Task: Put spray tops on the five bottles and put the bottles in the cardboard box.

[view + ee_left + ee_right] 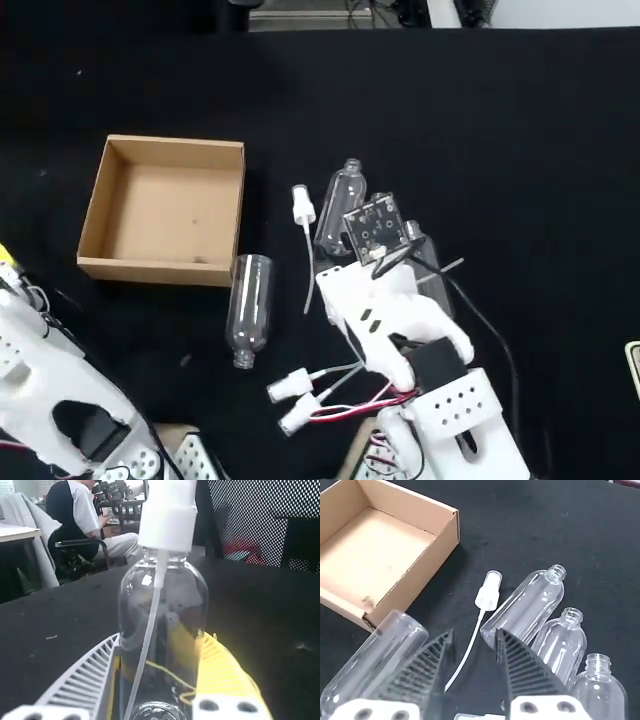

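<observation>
Left claw [160,647] grips a clear bottle [165,595] fitted with a white spray top [167,515], my fingers pressed to both of its sides. My right claw [474,635] hangs half open over the black table [520,150], above a loose spray top [487,595] that lies between a lone bottle [375,655] just beside the cardboard box [435,540] and three uncapped bottles [560,640] lying side by side. Two more spray tops [290,385] lie near my right arm's base, apart from the box.
</observation>
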Controlling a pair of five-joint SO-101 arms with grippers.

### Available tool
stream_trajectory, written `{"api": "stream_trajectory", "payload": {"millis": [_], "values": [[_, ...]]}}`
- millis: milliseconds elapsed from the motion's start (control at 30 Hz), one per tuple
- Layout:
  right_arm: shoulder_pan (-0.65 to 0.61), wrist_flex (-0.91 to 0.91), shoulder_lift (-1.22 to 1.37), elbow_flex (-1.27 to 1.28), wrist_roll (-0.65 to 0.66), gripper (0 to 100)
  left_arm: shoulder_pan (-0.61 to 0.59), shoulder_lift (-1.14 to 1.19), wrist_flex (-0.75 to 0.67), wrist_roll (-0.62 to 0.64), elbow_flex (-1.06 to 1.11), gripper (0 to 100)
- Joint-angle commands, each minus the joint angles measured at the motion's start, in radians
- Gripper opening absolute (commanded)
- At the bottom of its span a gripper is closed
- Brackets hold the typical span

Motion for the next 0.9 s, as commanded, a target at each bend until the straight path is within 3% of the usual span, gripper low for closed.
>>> {"api": "stream_trajectory", "payload": {"millis": [0, 133, 333, 867], "values": [[0.025, -0.020, -0.025, -0.005, -0.006, 10.3, -0.019, 0.049, -0.057, 0.000, -0.058, 3], [0.025, -0.020, -0.025, -0.005, -0.006, 10.3, -0.019, 0.060, -0.057, 0.000, -0.050, 7], [0.025, -0.020, -0.024, -0.005, -0.006, 10.3, -0.030, 0.063, -0.057, 0.051, -0.047, 32], [0.025, -0.026, -0.030, 0.010, -0.005, 10.3, -0.050, -0.025, -0.055, 0.063, -0.061, 31]]}}
